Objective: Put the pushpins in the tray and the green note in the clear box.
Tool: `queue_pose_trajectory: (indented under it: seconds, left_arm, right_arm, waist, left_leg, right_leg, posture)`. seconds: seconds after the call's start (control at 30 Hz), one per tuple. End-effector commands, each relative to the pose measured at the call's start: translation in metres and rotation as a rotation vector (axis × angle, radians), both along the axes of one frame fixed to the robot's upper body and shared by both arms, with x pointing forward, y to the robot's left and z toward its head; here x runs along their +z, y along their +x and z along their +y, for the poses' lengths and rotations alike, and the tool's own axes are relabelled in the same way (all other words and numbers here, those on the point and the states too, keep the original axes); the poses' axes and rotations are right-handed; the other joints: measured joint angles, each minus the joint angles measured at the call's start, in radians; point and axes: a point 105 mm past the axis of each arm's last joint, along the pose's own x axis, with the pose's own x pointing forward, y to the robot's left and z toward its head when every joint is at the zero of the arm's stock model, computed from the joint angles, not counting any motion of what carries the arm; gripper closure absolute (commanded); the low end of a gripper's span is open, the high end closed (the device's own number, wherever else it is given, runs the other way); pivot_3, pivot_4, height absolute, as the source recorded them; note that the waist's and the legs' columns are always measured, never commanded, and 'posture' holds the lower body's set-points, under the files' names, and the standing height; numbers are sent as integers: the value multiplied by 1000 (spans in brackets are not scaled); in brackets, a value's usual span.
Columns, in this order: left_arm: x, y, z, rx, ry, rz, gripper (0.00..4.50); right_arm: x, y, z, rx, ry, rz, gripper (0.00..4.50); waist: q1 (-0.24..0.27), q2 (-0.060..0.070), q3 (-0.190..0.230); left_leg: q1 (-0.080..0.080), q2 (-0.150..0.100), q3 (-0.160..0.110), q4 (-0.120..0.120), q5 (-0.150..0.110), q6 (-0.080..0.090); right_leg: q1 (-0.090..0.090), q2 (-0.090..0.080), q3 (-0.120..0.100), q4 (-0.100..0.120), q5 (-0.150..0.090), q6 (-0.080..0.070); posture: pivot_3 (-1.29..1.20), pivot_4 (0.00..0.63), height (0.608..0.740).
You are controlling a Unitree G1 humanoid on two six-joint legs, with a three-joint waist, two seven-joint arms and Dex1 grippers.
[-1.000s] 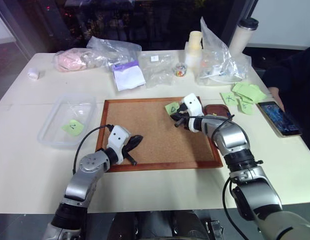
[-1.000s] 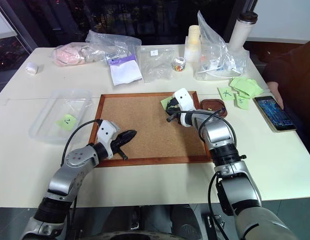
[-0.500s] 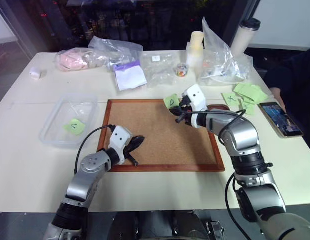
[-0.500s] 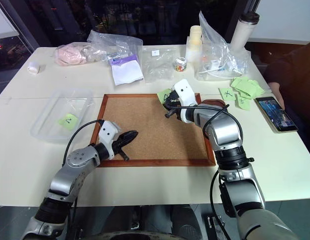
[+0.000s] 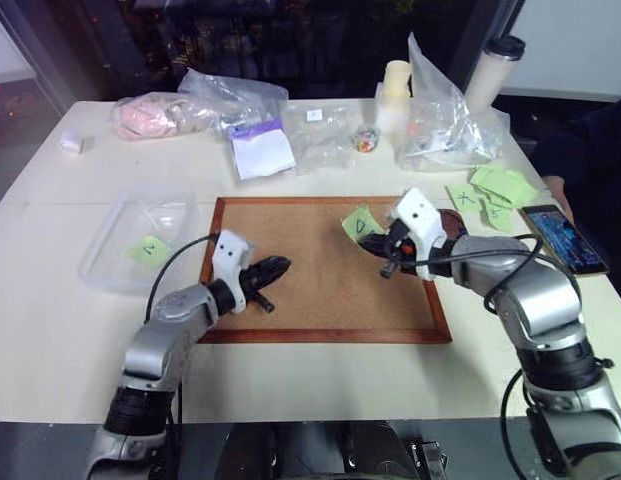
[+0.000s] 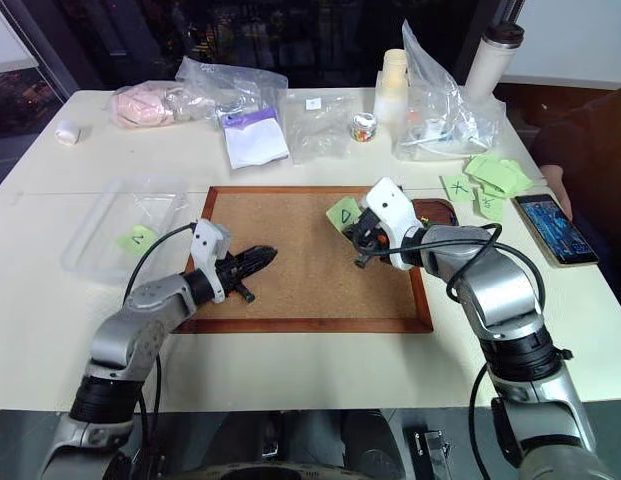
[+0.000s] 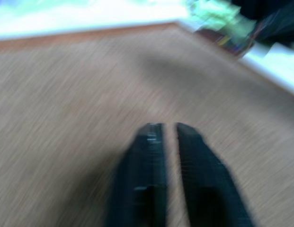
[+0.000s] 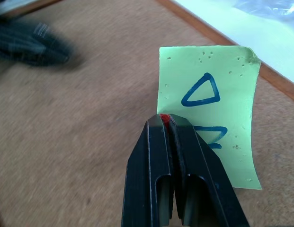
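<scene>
With red pin [image 8: 164, 117] clenched in right hand [image 8: 168, 121], not yet in tray [image 6: 433, 213] at 3 o'clock; left hand [image 7: 169, 128] slightly parted, empty; note [image 8: 210, 113] held up with the pin.

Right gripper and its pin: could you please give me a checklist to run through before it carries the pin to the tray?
1. Pin gripped: ok. The right gripper is shut on a red pushpin.
2. Green note free of the pin: no. It is off the corkboard, hanging from the pin.
3. Other pins in the note: cannot tell. The fingers cover part of it.
4. Tray ready to take the pin: cannot tell. The gripper partly hides it.
5. Left gripper clear of the path: ok. It is over the board's left part, slightly open and empty.
</scene>
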Motion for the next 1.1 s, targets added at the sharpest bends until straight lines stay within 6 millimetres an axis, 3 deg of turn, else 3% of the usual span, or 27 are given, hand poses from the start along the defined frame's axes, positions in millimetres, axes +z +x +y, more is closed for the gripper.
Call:
queue_pose_trajectory:
  seconds: [0.03,0.13,0.47,0.63,0.73,0.97,1.1]
  left_arm:
    - [24,-3,-10,-68,-73,-26,1758]
    - [32,0,-15,-85,-133,3,373]
    - [34,14,-31,-65,-277,113,373]
    - [31,14,-53,-98,-301,152,373]
    - [30,12,-62,-122,-301,156,1228]
    - [26,11,-63,-121,-300,168,4442]
    - [25,11,-58,-105,-296,166,4442]
  right_arm:
    - [10,-7,6,50,-25,-67,4500]
    - [10,-8,7,56,-42,-84,4500]
    - [17,-18,16,110,-71,-134,4500]
    - [21,-26,24,156,-86,-154,4500]
    - [20,-28,25,166,-97,-155,4500]
    - [21,-29,26,164,-93,-155,4500]
    - [24,-28,23,149,-91,-163,4500]
  waist:
    - [-1,0,0]
    - [-2,0,0]
    - [2,-1,1]
    - [3,-2,1]
    - [2,-2,1]
    - [2,-2,1]
    - [2,-2,1]
  left_leg:
    - [0,0,0,0,0,0]
    - [0,0,0,0,0,0]
    - [0,-1,-1,1,0,0]
    - [0,-1,-2,1,0,0]
    - [0,-1,-2,1,0,0]
    - [0,-1,-3,1,0,0]
    - [0,-2,-3,1,0,0]
  right_leg:
    - [0,0,0,0,0,0]
    - [0,1,0,0,0,0]
    - [1,1,-1,0,0,0]
    - [1,1,-1,-1,0,0]
    - [1,1,-1,-1,0,0]
    - [1,1,-1,-1,0,0]
    - [1,1,-1,-1,0,0]
  posture:
    - [0,150,740]
    - [0,150,740]
    - [0,150,740]
    - [0,150,740]
    - [0,150,740]
    - [0,150,740]
    - [0,150,740]
